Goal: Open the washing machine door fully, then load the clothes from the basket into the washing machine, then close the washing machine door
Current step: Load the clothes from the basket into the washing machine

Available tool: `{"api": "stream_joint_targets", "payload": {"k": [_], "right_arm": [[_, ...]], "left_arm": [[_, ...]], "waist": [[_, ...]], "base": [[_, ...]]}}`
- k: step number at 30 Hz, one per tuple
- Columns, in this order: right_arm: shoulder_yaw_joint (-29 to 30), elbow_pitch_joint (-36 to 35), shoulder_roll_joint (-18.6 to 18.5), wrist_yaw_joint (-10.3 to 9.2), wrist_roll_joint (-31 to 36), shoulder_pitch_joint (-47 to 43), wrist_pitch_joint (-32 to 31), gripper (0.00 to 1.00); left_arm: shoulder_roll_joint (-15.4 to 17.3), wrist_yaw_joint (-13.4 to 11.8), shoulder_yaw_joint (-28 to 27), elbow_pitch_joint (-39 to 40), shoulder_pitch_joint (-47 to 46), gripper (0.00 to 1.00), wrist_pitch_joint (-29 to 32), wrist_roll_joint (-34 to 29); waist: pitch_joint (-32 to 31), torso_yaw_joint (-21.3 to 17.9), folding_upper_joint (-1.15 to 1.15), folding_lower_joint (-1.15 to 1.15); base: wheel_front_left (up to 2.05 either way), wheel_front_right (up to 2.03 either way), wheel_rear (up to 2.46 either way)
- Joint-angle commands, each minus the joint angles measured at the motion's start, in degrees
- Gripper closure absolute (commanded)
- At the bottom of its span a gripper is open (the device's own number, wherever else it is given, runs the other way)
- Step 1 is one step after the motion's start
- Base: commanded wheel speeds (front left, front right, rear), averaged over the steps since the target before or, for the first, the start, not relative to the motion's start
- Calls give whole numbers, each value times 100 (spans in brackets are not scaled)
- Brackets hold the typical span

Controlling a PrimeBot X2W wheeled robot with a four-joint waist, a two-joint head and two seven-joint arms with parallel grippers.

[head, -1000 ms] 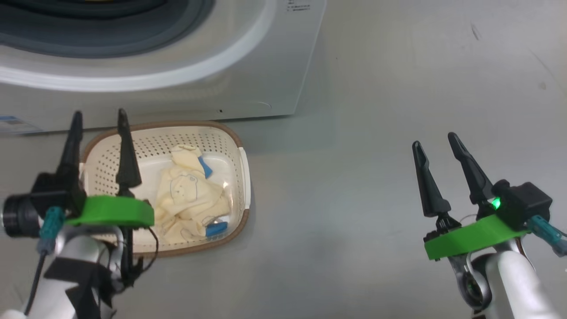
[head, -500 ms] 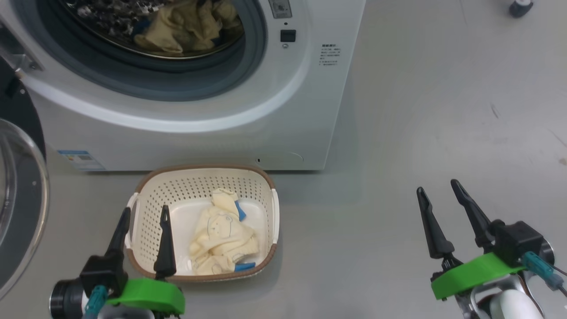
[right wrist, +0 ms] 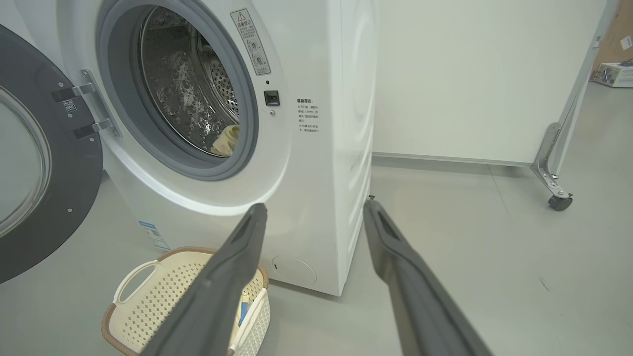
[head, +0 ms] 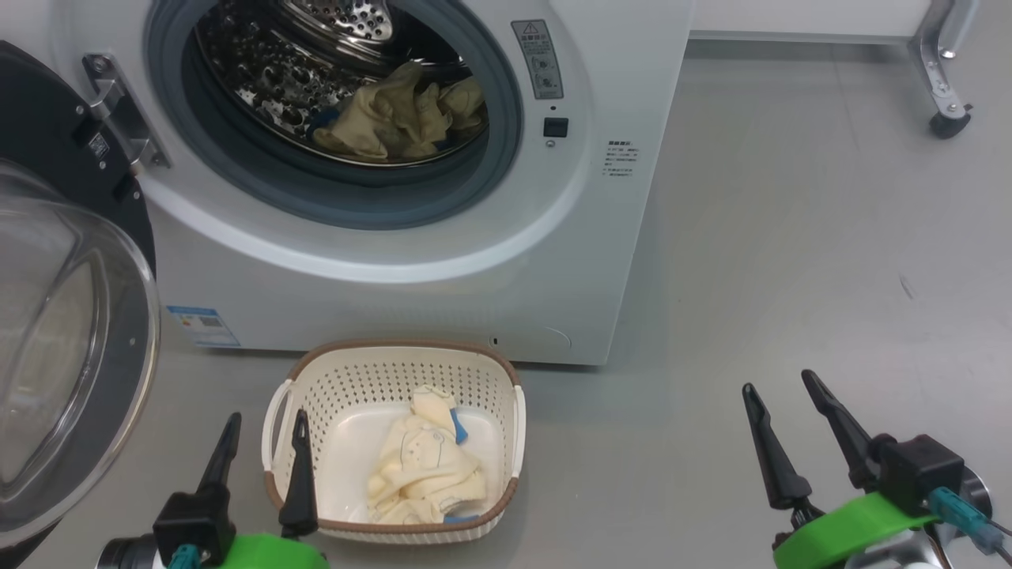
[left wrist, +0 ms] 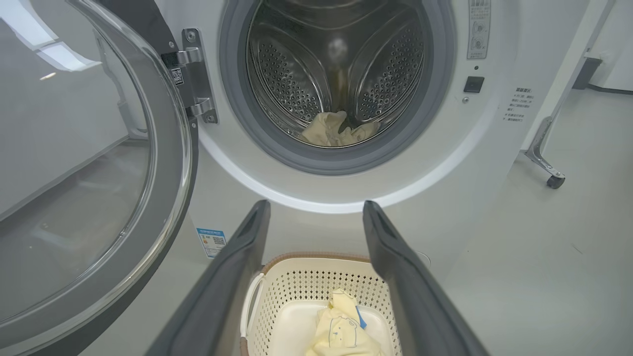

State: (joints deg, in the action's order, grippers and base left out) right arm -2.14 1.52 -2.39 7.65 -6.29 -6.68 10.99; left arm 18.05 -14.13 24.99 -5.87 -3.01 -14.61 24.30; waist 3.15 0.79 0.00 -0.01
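The white front-loading washing machine (head: pixel 395 300) has its round, black-rimmed glass door (head: pixel 71 332) swung wide. Cream-yellow, blue-patched clothes (head: pixel 427 474) lie in the perforated cream plastic basket (head: pixel 395 349) on the grey floor (head: pixel 751 237) at the machine's front. Seemingly similar cloth (head: pixel 395 118) lies in the drum (head: pixel 316 47). The left gripper (head: pixel 266 415) hovers at the basket's near-left corner and the right gripper (head: pixel 777 381) well apart, both spread wide and empty.

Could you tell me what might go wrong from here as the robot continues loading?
The left gripper, open, sits by the basket's left handle; lowering straight down could catch plastic rather than the clothes.
The washing machine door stands open close on that arm's left; a wide swing might strike its glass.
The garments in the drum lie near the gasket and could get pinched at closing.
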Motion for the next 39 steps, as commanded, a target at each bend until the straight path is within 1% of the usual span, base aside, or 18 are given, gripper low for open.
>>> {"api": "stream_joint_targets", "payload": {"k": [1, 10, 39], "right_arm": [[-93, -238, -49, -16, 15, 97, -10, 0], [-15, -329, -49, -16, -46, -41, -50, 0], [-27, -317, -49, -16, -50, 88, -1, 0]], "left_arm": [[148, -450, -207, 189, -134, 0, -14, 3], [196, -448, -174, 262, -136, 0, 29, 20], [163, -477, -59, 231, -327, 0, 36, 14]], "waist": [[-47, -8, 0, 1], [-92, -65, 0, 1], [64, -103, 0, 1]], "base": [[0, 0, 0], [0, 0, 0], [0, 0, 0]]}}
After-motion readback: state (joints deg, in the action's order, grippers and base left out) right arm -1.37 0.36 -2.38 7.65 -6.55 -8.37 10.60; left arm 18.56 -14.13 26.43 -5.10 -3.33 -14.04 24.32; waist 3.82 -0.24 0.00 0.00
